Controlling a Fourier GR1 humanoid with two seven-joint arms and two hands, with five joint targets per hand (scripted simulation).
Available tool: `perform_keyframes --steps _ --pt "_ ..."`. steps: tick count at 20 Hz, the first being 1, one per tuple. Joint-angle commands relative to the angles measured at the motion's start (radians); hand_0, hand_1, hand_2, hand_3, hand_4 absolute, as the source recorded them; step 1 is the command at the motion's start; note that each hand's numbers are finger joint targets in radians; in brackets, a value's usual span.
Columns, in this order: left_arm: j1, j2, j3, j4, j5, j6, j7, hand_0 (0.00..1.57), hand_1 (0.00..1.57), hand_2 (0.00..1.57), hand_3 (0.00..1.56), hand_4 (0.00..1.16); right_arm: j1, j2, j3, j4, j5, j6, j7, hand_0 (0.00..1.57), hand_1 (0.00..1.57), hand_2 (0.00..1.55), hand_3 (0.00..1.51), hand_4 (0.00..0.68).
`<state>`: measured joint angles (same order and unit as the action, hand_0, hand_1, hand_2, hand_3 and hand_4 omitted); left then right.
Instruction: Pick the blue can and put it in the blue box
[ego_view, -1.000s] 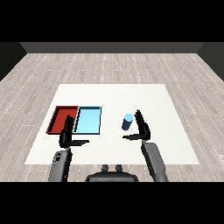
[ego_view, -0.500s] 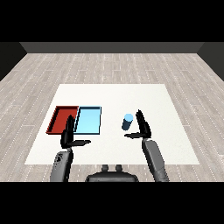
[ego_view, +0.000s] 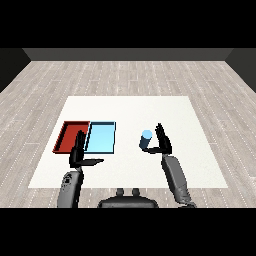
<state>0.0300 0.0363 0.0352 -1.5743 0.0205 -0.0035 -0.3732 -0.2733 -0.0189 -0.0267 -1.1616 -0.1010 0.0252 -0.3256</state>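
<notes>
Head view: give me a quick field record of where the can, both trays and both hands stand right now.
blue can: upright on the white table, right of both trays, not in either
light blue tray: on the table, nothing in it
red tray: directly left of the light blue tray, nothing in it
right hand: open, just right of the can, thumb reaching toward it, not curled round it
left hand: open, at the near edge of the trays, holding nothing

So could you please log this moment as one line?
right hand: open beside blue can | can: upright on table | blue tray: no can
</notes>
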Motion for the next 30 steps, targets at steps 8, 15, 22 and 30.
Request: perform_keyframes --steps 8,15,22,30 --pt "-0.023 -0.013 -0.018 0.015 -0.038 0.029 0.008 0.00 0.00 0.00 0.00 0.00 -0.120 0.015 -0.048 0.238 -0.007 -0.021 -0.049 0.00 0.00 0.00 0.00 0.000" --pt "0.001 -0.004 0.003 -0.009 -0.018 0.020 -0.003 0.00 0.00 0.00 0.00 0.00 -0.196 0.018 -0.017 0.433 -0.097 -0.071 -0.161 0.00 0.00 0.00 0.00 0.000" --pt "0.072 0.010 0.032 0.013 0.013 -0.019 -0.115 0.00 0.00 0.00 0.00 0.00 -0.274 0.018 -0.094 0.579 -0.089 -0.008 -0.197 0.00 0.00 0.00 0.00 0.000" --pt "0.051 -0.005 -0.003 -0.067 -0.018 0.023 0.004 0.00 0.00 0.00 0.00 0.00 -0.356 0.004 -0.089 0.559 -0.129 -0.033 -0.119 0.00 0.00 0.00 0.00 0.000"
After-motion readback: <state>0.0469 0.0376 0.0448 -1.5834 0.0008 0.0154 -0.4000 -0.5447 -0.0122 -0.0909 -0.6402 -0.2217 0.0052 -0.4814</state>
